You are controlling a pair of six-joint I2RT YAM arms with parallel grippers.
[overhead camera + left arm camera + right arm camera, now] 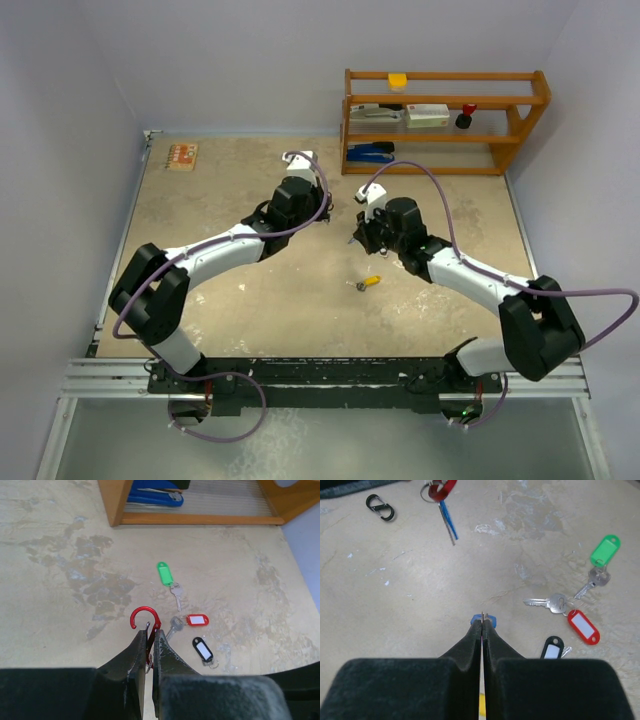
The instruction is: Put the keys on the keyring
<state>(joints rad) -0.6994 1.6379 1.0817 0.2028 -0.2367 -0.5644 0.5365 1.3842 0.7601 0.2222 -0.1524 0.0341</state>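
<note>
My left gripper (149, 632) is shut on the keyring, a red carabiner (144, 614) whose hook sticks out past the fingertips. In the right wrist view the carabiner (440, 489) is at the top edge with a blue tag and a key blade (448, 522) hanging from it. My right gripper (483, 621) is shut on a blue-tagged key (489, 618), held above the table. On the table lie a green-tagged key (165, 573), a red-tagged key (196, 620) and a black-tagged key (202, 649). A yellow-tagged key (370, 282) lies nearer the arms.
A wooden shelf (440, 120) with a blue stapler (155, 497) stands at the back right. A black figure-8 clip (380, 507) lies on the table near the left gripper. A small orange-patterned board (182, 156) lies at the far left.
</note>
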